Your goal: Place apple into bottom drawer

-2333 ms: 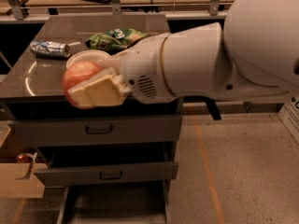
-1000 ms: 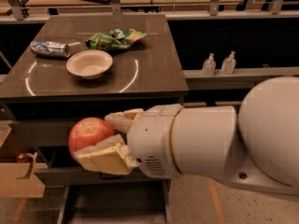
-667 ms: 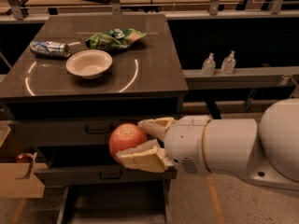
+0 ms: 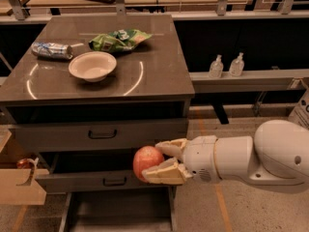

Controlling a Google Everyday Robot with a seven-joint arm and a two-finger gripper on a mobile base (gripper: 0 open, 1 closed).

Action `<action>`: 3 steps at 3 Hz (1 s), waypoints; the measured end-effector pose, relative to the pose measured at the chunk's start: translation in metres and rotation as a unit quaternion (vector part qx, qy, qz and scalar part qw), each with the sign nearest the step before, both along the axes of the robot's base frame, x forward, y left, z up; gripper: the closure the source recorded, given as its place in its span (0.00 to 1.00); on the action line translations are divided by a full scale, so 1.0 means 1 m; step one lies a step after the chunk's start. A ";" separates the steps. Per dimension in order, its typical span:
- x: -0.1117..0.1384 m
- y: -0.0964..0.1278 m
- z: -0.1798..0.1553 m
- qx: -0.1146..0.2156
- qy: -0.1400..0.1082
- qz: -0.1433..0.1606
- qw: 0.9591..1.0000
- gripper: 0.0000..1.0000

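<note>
The grey metal cabinet with the dark top (image 4: 159,76) fills the left, and the bulky white robot arm (image 4: 270,156) reaches in from the right. Down low, the wide grey bottom drawer (image 4: 120,211) stands pulled open. Up top, a crumpled green snack bag (image 4: 120,39), print unreadable, lies just behind a round white bowl (image 4: 92,65). The cream two-finger gripper (image 4: 150,163) is clamped on the round red-pink apple (image 4: 145,157), held before the middle drawer front, above the open drawer's right side.
</note>
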State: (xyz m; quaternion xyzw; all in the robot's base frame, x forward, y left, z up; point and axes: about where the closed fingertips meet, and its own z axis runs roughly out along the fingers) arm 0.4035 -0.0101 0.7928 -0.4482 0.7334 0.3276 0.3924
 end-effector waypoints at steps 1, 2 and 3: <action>-0.004 0.016 -0.038 0.009 0.023 0.033 0.999 1.00; -0.016 0.042 -0.069 0.020 0.039 0.062 0.997 1.00; -0.027 0.062 -0.083 0.007 0.036 0.045 0.998 1.00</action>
